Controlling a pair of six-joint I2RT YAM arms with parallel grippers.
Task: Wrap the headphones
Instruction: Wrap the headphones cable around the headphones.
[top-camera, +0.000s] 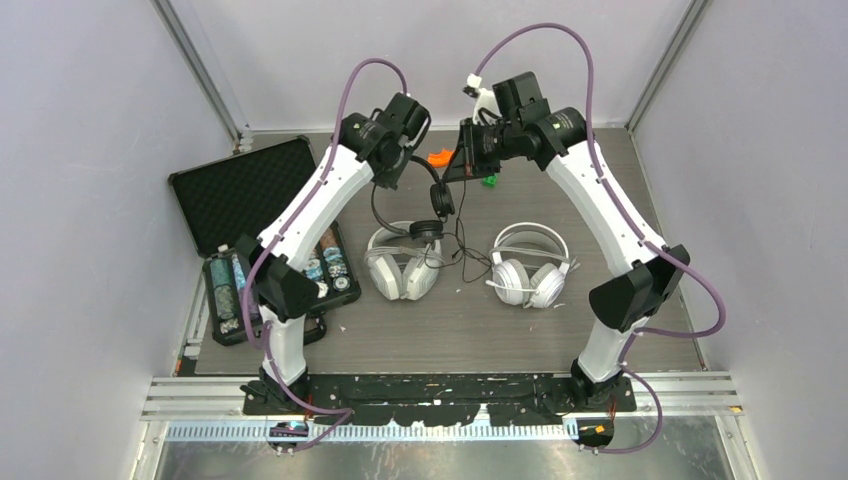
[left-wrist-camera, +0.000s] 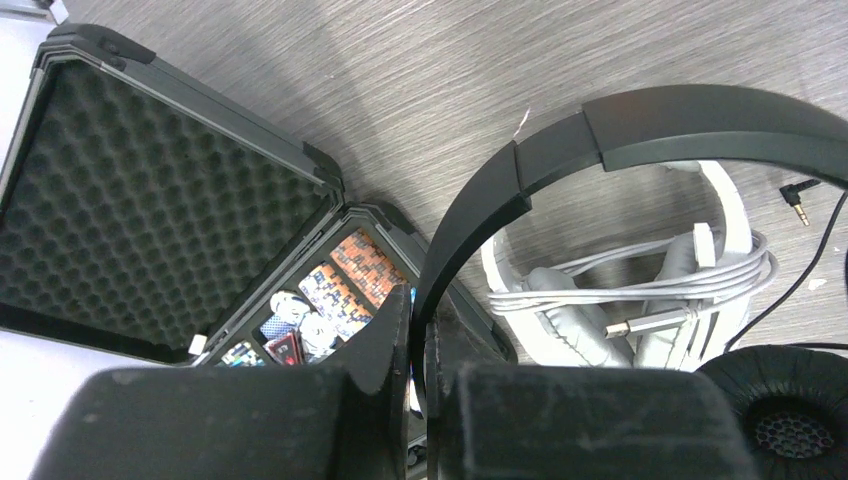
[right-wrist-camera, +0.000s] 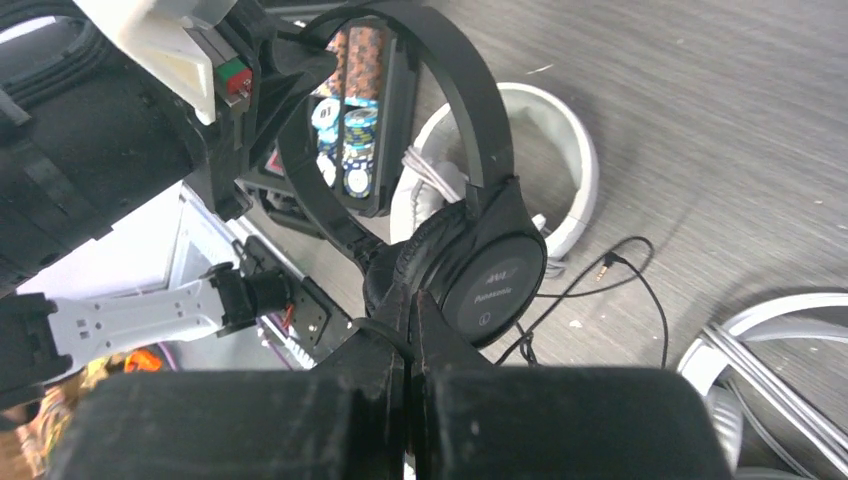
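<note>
- case (top-camera: 250, 190): far left of tabletop (top-camera: 470, 335), lid open flat, foam up; poker chips (top-camera: 335, 268) in its tray. not part of the job.
- left tool (left-wrist-camera: 418, 322): fingers together, clamped on band of black headset (left-wrist-camera: 650, 120). holds it up off the tabletop, prob. as the fixed end so the cord can be wound round it.
- pale grey headset (top-camera: 403, 262): flat on tabletop, centre, just below the raised one. white cable bundled across its cups; looks done.
- cord (right-wrist-camera: 575, 283) of black headset: hangs loose to the tabletop, plug (left-wrist-camera: 797, 197) lying free. unwrapped, so this is the item in hand.
- right tool (right-wrist-camera: 410, 305): fingers together at foot of ear cup (right-wrist-camera: 497, 280), appar. pinching the cord where it leaves; exact hold hard to tell.
- white headset (top-camera: 528, 265): flat, right of centre, apart from the others; cable across cups, looks wrapped too.
</note>
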